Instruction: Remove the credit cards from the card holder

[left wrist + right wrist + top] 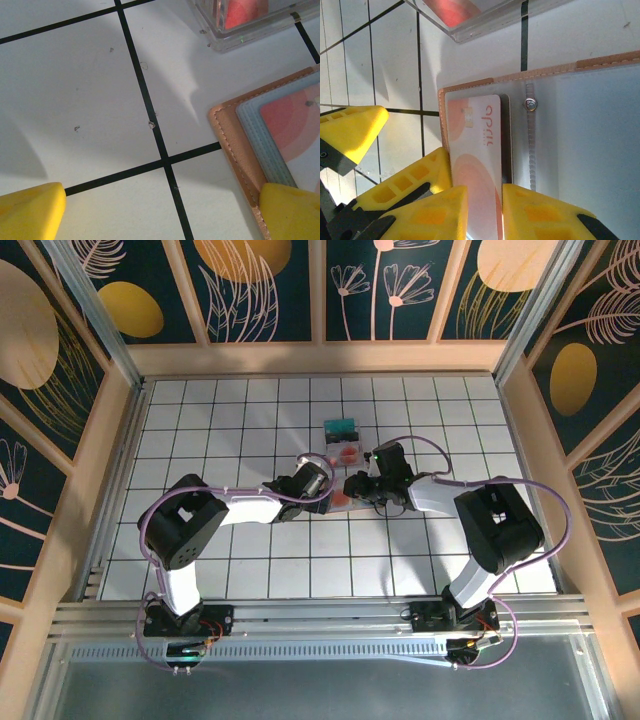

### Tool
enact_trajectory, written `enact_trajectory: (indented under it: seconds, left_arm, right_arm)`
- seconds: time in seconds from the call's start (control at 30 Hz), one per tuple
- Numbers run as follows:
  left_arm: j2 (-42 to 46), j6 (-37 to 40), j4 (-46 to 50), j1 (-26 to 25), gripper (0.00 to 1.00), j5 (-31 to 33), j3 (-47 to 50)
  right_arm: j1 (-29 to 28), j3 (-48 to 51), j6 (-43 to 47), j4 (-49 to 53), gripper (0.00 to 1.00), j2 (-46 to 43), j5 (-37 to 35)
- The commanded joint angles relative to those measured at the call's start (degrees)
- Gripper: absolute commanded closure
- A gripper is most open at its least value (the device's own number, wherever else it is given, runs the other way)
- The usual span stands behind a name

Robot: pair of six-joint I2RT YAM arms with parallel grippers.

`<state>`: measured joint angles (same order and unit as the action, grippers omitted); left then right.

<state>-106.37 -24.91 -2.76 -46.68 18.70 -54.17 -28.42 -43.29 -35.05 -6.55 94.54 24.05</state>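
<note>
The card holder [470,84] lies open on the tiles, its tan stitched edge around a blue-grey inner face [590,145]. A white and pink credit card [479,150] sticks out of it, and my right gripper [485,212] is partly open at that card's near end. In the left wrist view the holder [231,145] shows the same card [295,130] on its ribbed inner face. My left gripper [162,212] stands wide open, one fingertip [292,212] at the holder's edge and the other over bare tile. From above, both grippers [328,498] [352,488] meet over the holder [342,501].
A clear plastic box [343,442] holding a teal card and red-spotted cards stands just beyond the holder, close to both grippers [240,30] [485,22]. The left gripper's yellow fingers [415,175] crowd the holder's left side. Wooden walls ring the tiled floor.
</note>
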Motion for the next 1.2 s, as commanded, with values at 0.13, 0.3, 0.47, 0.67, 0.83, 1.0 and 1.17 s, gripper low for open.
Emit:
enact_trajectory:
  seconds: [0.13,0.3,0.47,0.67,0.83,1.0,1.17]
  left_arm:
    - [-1.65,0.15,4.19,-0.17,0.01,1.17,0.29]
    - [-1.65,0.20,4.17,-0.18,0.01,1.18,0.23]
    - [-1.84,0.10,4.26,-0.19,0.01,1.23,0.22]
    - [-2.18,0.12,4.52,-0.26,0.01,1.20,-0.13]
    - [-2.19,0.04,4.69,-0.18,0.01,1.30,-0.21]
    - [-2.18,0.03,4.79,-0.22,0.01,1.34,-0.23]
    - [-2.01,0.12,4.87,-0.17,0.01,1.15,-0.20]
  right_arm:
    - [0.74,2.11,-0.75,-4.22,0.75,1.62,1.70]
    - [1.22,3.12,-1.19,-6.16,0.75,2.97,2.14]
    - [1.44,3.55,-1.29,-7.79,0.75,3.60,3.48]
    - [1.69,4.64,-1.42,-10.35,0.75,1.75,6.82]
    - [2.19,6.34,-1.95,-14.45,0.76,-0.41,12.26]
    - [2.42,6.64,-1.95,-15.62,0.76,-0.31,13.91]
    - [2.57,7.20,-3.25,-19.24,0.77,2.29,15.16]
